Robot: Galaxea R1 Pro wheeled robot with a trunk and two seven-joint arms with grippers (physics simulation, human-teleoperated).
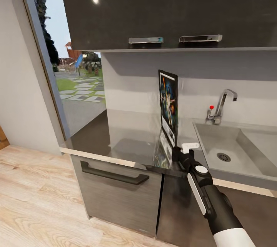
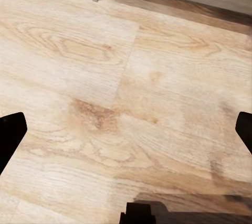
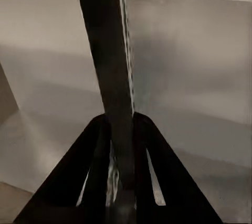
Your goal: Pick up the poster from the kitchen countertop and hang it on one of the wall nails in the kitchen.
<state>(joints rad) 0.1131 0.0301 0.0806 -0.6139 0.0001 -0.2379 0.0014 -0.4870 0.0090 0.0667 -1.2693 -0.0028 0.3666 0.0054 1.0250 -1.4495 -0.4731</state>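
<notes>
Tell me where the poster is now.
In the head view, the poster stands upright above the kitchen countertop, left of the sink, held by the right gripper.

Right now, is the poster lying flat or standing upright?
Upright: the poster stands on edge above the countertop, pinched at its bottom by the right gripper.

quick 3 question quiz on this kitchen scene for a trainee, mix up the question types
1. True or false: the right gripper is shut on the poster.
2. What lies below the left gripper in its wrist view? A) sink B) wooden floor C) window
3. Fill in: on the kitchen countertop, the tap stands behind the ____.

Key
1. True: the poster stands upright, edge-on, its lower end between the fingers.
2. B, the wooden floor.
3. The sink.
</notes>
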